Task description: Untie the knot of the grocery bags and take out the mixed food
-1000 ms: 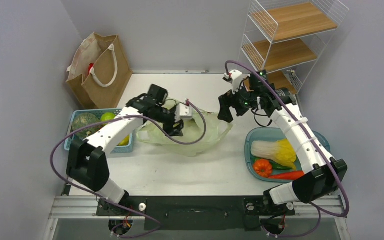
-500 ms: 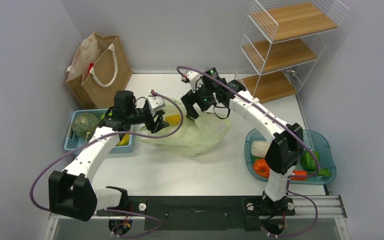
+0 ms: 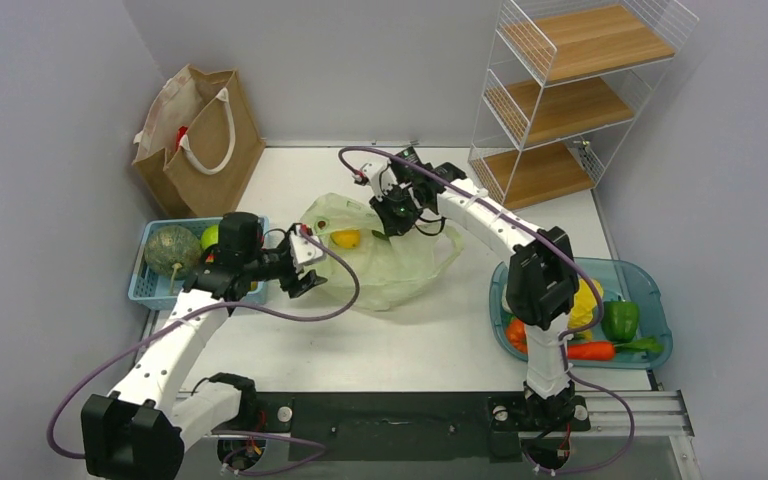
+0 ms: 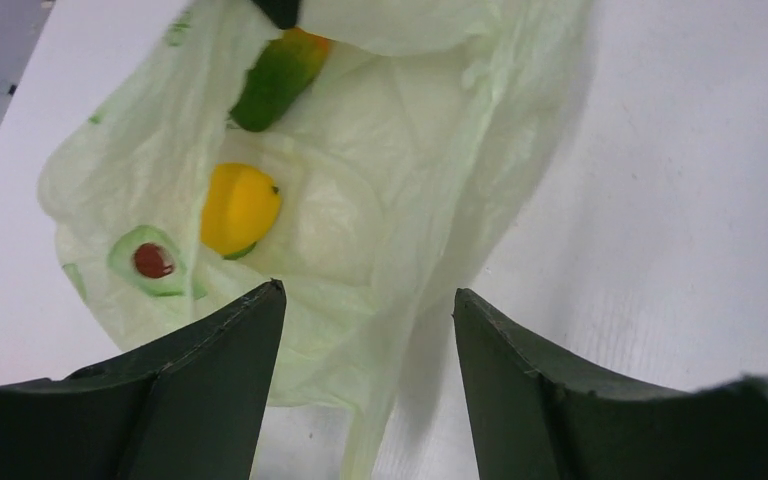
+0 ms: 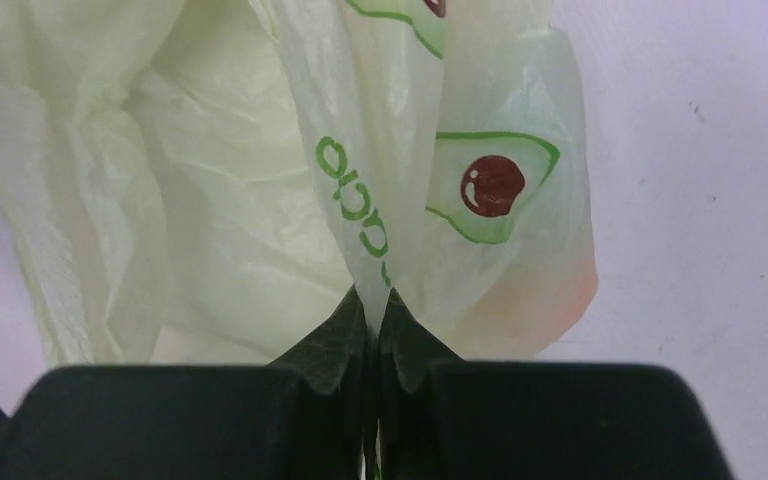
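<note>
The pale green plastic bag [image 3: 400, 262] lies slumped mid-table with its mouth facing left. Inside lie a yellow fruit [image 4: 240, 207] and an orange-green mango [image 4: 278, 75]. My right gripper [image 3: 392, 222] is at the bag's far upper edge, shut on a fold of the printed plastic [image 5: 370, 250]. My left gripper [image 4: 370, 300] is open at the bag's near left edge, with a loose strip of plastic lying between its fingers, ungripped. The knot is out of view. The brown paper bag [image 3: 200, 135] stands at the back left.
A blue basket [image 3: 150, 288] on the left holds a green squash [image 3: 172, 250] and a lime. A blue tray [image 3: 652, 345] on the right holds a green pepper [image 3: 620, 320], a ribbed orange piece and an orange-red carrot. A wire shelf [image 3: 570, 95] stands back right.
My right arm swung left from near the shelf to the bag's far edge and shut on the plastic. My left gripper drew back leftward out of the bag.
</note>
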Available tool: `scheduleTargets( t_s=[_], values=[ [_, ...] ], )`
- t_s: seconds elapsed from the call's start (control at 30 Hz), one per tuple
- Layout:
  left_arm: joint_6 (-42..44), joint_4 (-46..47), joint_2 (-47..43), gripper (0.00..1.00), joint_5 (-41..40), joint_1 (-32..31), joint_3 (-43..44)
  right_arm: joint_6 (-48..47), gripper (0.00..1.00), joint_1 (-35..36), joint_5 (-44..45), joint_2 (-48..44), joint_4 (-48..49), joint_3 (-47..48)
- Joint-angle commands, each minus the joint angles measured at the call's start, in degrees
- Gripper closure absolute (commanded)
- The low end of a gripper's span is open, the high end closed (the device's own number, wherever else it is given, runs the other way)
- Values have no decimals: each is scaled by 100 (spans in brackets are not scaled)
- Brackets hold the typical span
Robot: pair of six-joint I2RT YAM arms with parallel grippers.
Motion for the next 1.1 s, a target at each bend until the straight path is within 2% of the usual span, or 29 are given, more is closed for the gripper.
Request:
scheduleTargets(
  t_s=[0.0,0.17,0.3,0.5,0.6,0.8,0.97,1.07],
  values=[
    [1561,-809,-201,40,-94,-432,-47,-6,100,106,-673,-596,54,485],
    [2045,-918,-492,41,-427,-1181,-244,-74,100,412,-1196,-1798,339,-265],
    [2060,-711,-485,44,-581,-1642,-349,-656,100,634,-1136,-2287,342,-1136],
    [2004,-481,-158,53,-832,-1694,-118,-919,100,661,-1007,-2317,216,-1573],
    [1818,-461,-72,57,-716,-1644,112,-1075,100,610,-649,-2295,225,-1823],
    [1680,130,64,66,-847,-1583,-20,-745,100,333,-255,-2214,615,-2228],
    [2560,61,840,68,-1421,-1672,211,-429,100,165,-370,-1991,716,-1999],
    [2441,121,1451,62,-1695,-1688,656,-224,100,164,-447,-1812,713,-1845]
  ],
)
